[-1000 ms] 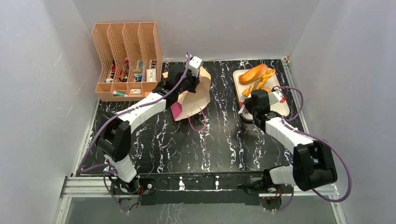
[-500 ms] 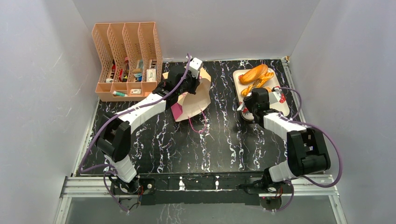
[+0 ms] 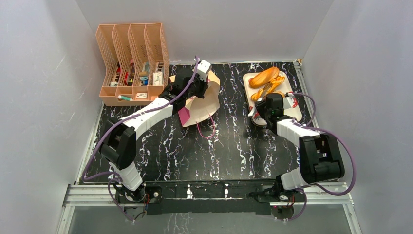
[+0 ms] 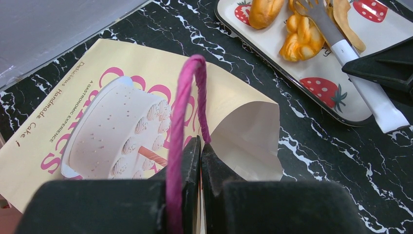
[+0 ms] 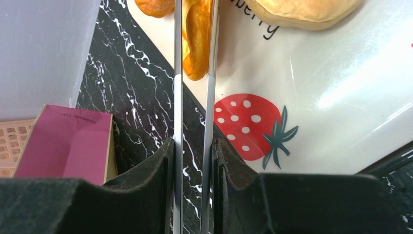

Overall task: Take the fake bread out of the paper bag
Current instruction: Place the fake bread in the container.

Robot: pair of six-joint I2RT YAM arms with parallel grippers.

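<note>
The paper bag (image 3: 202, 100) is held up over the black marble table, tan with a cake print (image 4: 122, 97), its mouth open toward the tray. No bread shows in the mouth. My left gripper (image 3: 196, 87) (image 4: 200, 146) is shut on the bag's rim by the pink string handle (image 4: 182, 97). My right gripper (image 3: 268, 101) (image 5: 194, 146) is shut on metal tongs (image 5: 178, 97). The tong tips flank an orange twisted bread (image 5: 197, 44) on the strawberry tray (image 3: 291, 111). A golden loaf (image 3: 264, 76) lies on the tray's far end.
A peach file rack (image 3: 131, 63) with small items stands at the back left. The tray's rim (image 5: 341, 97) runs under the tongs. The bag's maroon side (image 5: 68, 146) shows left of the right gripper. Grey walls close in on three sides.
My right arm has folded its elbow in and moved the tongs slightly farther onto the tray. The left arm and the bag have not moved.
</note>
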